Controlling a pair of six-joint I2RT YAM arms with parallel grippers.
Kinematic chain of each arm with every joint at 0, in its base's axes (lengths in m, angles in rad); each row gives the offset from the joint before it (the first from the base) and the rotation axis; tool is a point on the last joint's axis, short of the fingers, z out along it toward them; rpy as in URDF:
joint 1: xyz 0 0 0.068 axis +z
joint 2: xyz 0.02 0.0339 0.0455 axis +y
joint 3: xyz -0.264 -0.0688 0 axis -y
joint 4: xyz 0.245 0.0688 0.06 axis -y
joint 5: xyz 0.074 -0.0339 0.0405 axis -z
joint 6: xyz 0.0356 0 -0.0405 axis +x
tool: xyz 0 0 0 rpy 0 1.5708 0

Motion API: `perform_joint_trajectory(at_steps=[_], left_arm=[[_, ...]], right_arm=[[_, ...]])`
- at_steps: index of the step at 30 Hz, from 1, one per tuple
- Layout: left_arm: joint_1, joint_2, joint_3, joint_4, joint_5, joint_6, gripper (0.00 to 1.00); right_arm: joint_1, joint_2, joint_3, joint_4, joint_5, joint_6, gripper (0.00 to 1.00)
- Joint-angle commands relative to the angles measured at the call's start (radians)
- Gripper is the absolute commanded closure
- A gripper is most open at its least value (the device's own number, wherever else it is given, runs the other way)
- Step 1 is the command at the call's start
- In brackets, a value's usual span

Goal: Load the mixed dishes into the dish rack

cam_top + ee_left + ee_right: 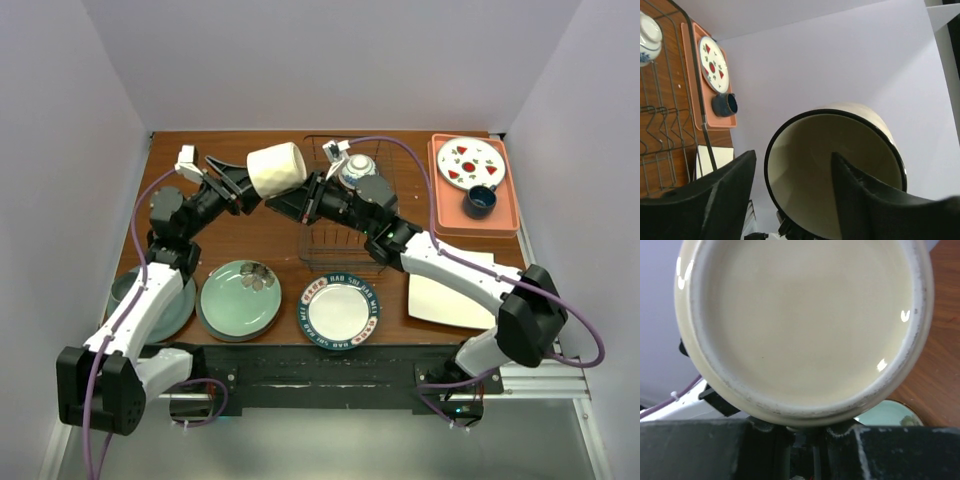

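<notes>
Showing the cream mug (277, 168) clamped aloft in jaws of the right gripper; the left gripper jaws are opening. The small blue-white patterned bowl (357, 168) is set in the dish rack (330, 255); at least five plates (240, 297) are left on the bench (270, 240).

Both arms are stretched toward the upper centre of the frame. The right end effector is clamped on a cream ceramic mug; the left end effector (245, 182) is opening.

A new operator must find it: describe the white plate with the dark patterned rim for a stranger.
Go to the near edge of the brown wooden table, in front of the dark wire dish rack. The white round plate lies between a pale green flower plate and a white square plate; only it has a dark lettered rim.
</notes>
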Motion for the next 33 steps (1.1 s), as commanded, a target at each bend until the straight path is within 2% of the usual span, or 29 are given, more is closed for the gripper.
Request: perform_joint_trajectory(at_steps=[1,4,7,13,14,20,25,28,33], left_arm=[[0.000,-0.050,0.093,-0.106,0.023,0.146,0.17],[0.007,-0.058,0.105,-0.187,0.019,0.210,0.06],[0.020,-0.065,0.108,-0.267,0.017,0.274,0.00],[0.032,-0.085,0.160,-0.489,-0.063,0.466,0.00],[0.032,-0.088,0.194,-0.573,-0.105,0.498,0.00],[0.032,-0.099,0.354,-0.799,-0.303,0.813,0.00],[0.032,-0.079,0.438,-0.890,-0.385,0.995,0.00],[0.032,-0.058,0.459,-0.913,-0.393,1.042,0.00],[0.032,-0.024,0.465,-0.936,-0.371,1.066,0.00]], right_arm=[[-0.004,-0.099,0.069,-0.026,0.123,-0.097,1.00],[-0.004,-0.118,0.109,-0.135,0.206,-0.155,1.00],[-0.004,-0.139,0.147,-0.246,0.314,-0.218,1.00],[-0.024,-0.135,0.206,-0.439,0.500,-0.296,1.00],[-0.039,-0.133,0.209,-0.455,0.534,-0.304,1.00],[-0.081,-0.038,0.295,-0.617,0.652,-0.407,1.00],[-0.084,0.101,0.383,-0.685,0.766,-0.543,1.00],[-0.085,0.178,0.419,-0.670,0.780,-0.635,1.00],[-0.111,0.286,0.491,-0.671,0.749,-0.697,1.00]])
